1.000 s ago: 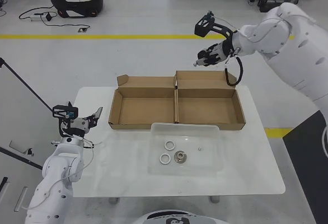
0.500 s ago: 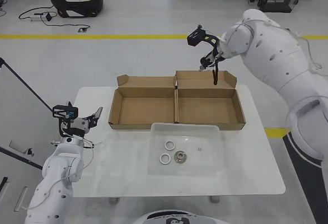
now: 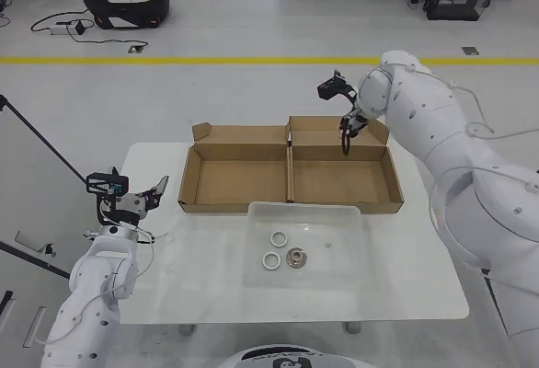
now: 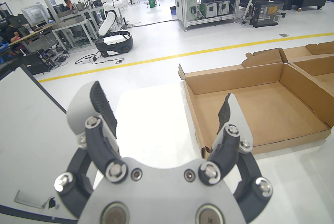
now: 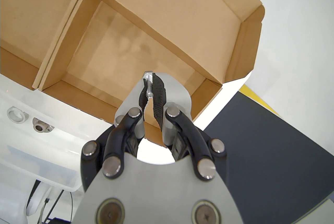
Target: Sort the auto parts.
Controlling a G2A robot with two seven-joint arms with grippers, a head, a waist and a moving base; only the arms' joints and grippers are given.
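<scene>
My right gripper [image 5: 151,79] is shut on a small silver bolt [image 5: 148,85] and hangs above the far side of the right cardboard box [image 5: 125,52]. From above, that gripper [image 3: 348,125] is over the back wall of the right box [image 3: 343,180]. The left box [image 3: 235,182] lies beside it, nothing showing inside. A clear tray [image 3: 303,208] in front holds two white rings [image 3: 278,239], a metal flanged part [image 3: 295,258] and a tiny piece [image 3: 328,245]. My left gripper [image 4: 162,90] stands open and holds nothing at the table's left edge [image 3: 150,194].
The two boxes sit side by side at the back of the white table [image 3: 407,267], their walls raised and flaps up along the far side. Bare table lies left of the left box [image 4: 261,110] and right of the tray. A slanted white board [image 3: 21,184] stands beside the left arm.
The right arm has swung in from beyond the table's far edge and come down over the right box, the bolt still gripped. The left arm has kept still.
</scene>
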